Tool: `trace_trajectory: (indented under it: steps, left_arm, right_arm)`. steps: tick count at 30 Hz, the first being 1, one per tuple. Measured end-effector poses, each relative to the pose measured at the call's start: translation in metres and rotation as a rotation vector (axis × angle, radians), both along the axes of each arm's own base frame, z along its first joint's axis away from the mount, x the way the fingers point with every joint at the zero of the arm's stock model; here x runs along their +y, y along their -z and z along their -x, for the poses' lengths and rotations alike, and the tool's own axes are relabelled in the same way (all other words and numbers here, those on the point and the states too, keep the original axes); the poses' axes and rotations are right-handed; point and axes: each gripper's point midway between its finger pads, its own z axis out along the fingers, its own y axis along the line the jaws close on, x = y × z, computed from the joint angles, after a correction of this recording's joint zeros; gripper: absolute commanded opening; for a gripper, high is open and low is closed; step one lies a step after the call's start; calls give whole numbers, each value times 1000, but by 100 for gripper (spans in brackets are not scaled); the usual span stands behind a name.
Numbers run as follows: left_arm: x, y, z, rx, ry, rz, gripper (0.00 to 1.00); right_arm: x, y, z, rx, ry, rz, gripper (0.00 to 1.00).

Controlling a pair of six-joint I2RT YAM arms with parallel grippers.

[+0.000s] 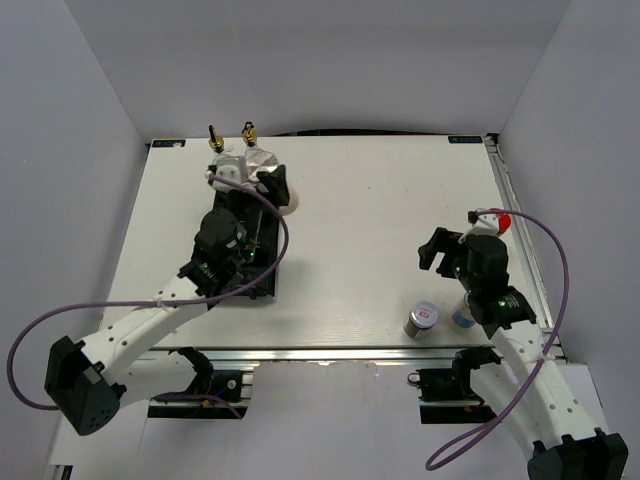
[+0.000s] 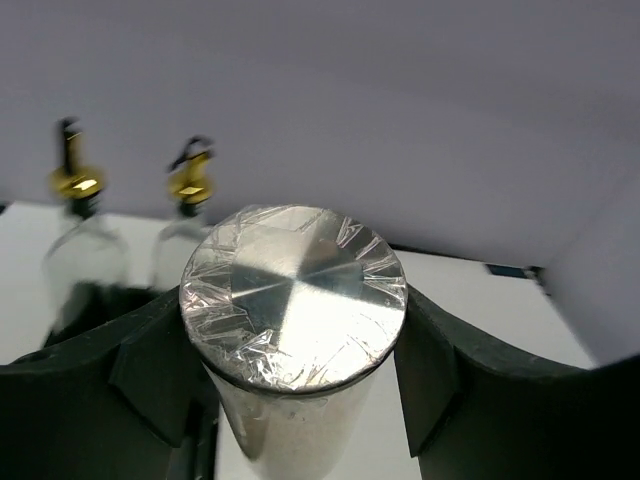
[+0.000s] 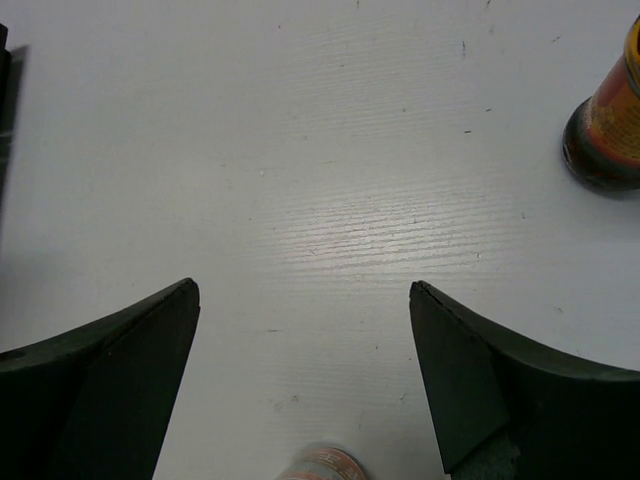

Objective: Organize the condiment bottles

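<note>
Silver-lidded beige shaker (image 2: pixel 293 295) pinched in left hand (image 2: pixel 295 375), over far end of tray (image 1: pixel 258 292), just beside two glass bottles (image 1: pixel 213 140). It is not yet seated. Right hand (image 3: pixel 305 290) spread wide, holding nothing, above bare worktop (image 3: pixel 330 150). We judge task roughly half done: red-cap jar (image 1: pixel 495 222), red-label shaker (image 1: pixel 422 318) and blue-white shaker (image 1: pixel 462 320) not yet in tray. Last two near front edge. Middle of worktop open for carrying.
</note>
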Motion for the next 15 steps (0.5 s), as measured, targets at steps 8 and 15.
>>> trace_trajectory:
  steps: [8, 15]
  left_arm:
    - [83, 89, -4, 206, -350, -84, 0]
    - [141, 134, -25, 279, -520, -76, 0]
  right_arm:
    - [-14, 0, -2, -18, 83, 17, 89]
    - [-17, -1, -3, -22, 104, 18, 89]
